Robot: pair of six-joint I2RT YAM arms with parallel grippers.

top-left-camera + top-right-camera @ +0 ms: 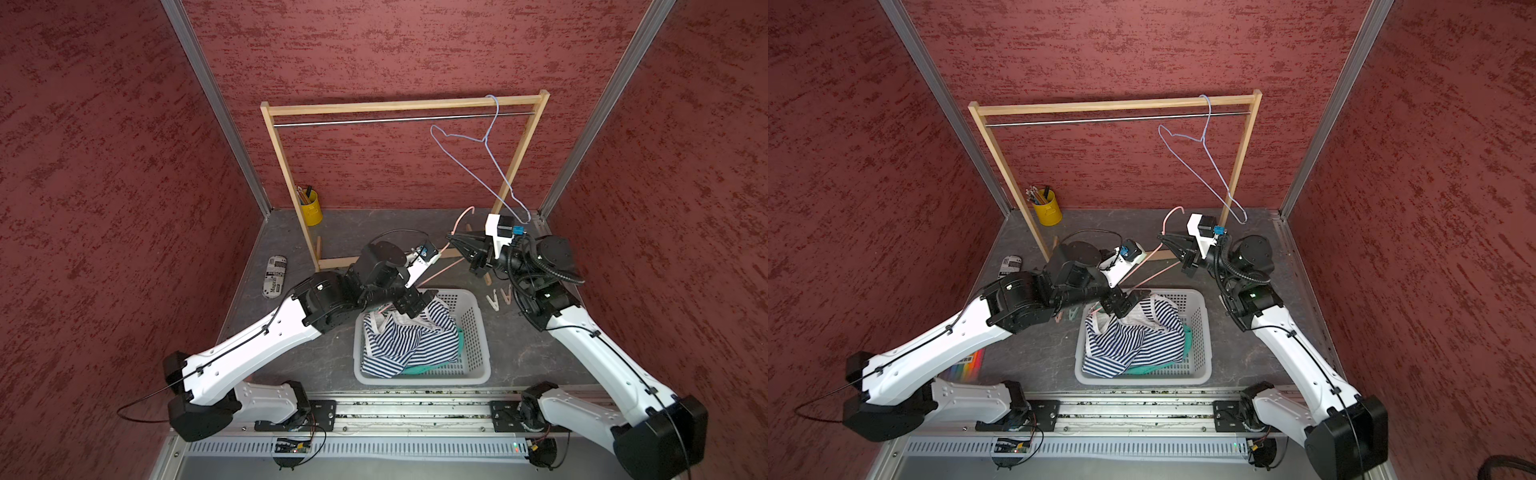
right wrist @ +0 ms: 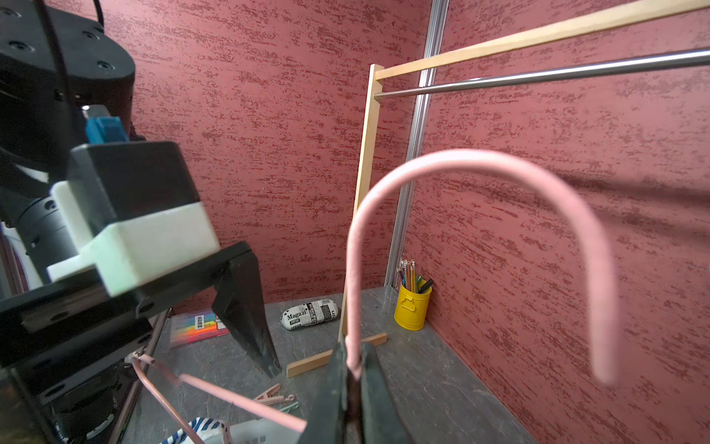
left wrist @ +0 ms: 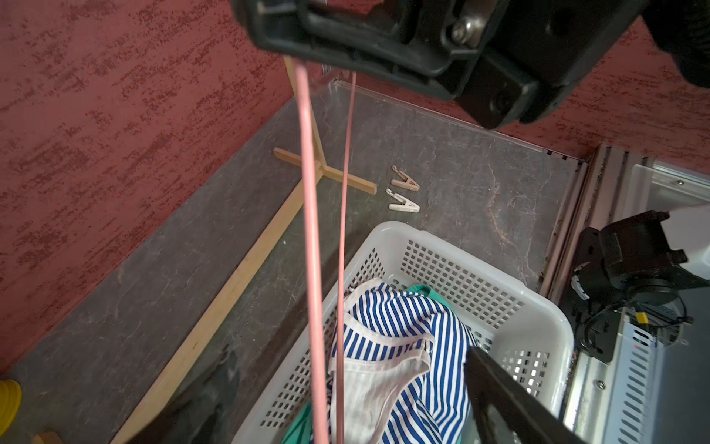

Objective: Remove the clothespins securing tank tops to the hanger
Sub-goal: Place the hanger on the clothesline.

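Right wrist view: the right gripper (image 2: 353,369) is clamped on the pink hanger (image 2: 461,157) below its hook, and two clothespins (image 2: 269,394) lie loose on the table (image 2: 422,384).

Left wrist view: the left gripper (image 3: 349,351) gapes wide either side of the hanger's wire, above the basket (image 3: 538,307) holding the striped top (image 3: 403,326) and teal top (image 3: 426,291). Two more clothespins lie to its far right.

In both top views the hanger slants from far right to near left, apparently pinless.
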